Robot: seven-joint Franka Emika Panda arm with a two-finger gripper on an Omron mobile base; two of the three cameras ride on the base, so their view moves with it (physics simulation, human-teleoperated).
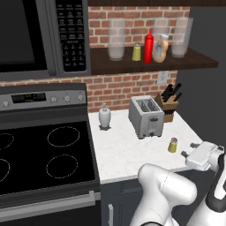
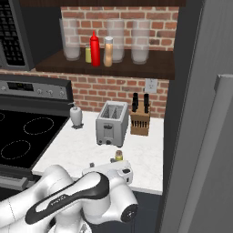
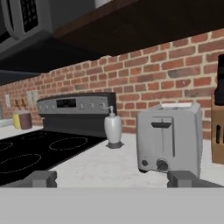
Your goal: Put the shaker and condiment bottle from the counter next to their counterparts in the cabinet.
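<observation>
Here the tool (image 1: 189, 153) stands wide open and holds nothing; in the hand view its two dark fingertips (image 3: 186, 178) are far apart, low over the front edge of the desk (image 1: 121, 152). In the left base view, the shaker (image 1: 173, 145) stands upright on the desk, just beside the tool, a little to its left and further in, between the tool and the toaster (image 1: 146, 116). Its long axis is vertical, so I judge that the next move needs a sideways approach at low height. The condiment bottle (image 1: 161, 49) already stands on the cabinet (image 1: 150, 64), touching or almost touching the red squeeze bottle (image 1: 148, 47), with the pale shaker (image 1: 137, 53) on the other side of it.

In the right base view the shaker (image 2: 119, 156) is half hidden behind the robot's wrist. The hand camera looks toward the toaster (image 3: 169, 139) and the soap dispenser (image 3: 113, 128), so the exact gap between fingers and shaker is hard to judge.
</observation>
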